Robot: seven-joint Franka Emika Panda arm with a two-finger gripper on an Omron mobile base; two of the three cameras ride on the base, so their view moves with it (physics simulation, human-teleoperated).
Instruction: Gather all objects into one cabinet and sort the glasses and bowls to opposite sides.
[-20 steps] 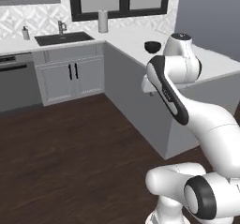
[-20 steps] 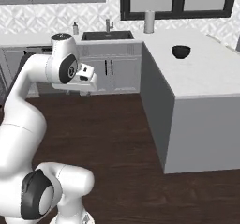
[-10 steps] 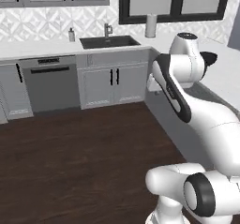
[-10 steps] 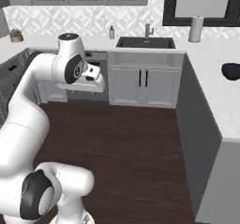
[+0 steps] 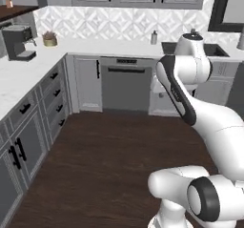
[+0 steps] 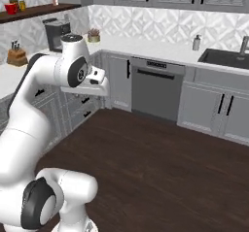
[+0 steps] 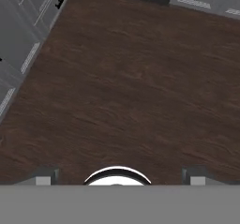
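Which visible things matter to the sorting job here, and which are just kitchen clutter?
Job: red cup on the dark wooden shelf; gripper, holding nothing.

Clutter: coffee machine, knife block, potted plant, soap bottle, sink, dishwasher.

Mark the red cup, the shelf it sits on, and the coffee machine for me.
red cup point(image 6: 10, 8), right base view, middle of its side.
dark wooden shelf point(image 6: 44, 10), right base view, front edge of the board.
coffee machine point(image 5: 18, 41), left base view, centre of its dark body.
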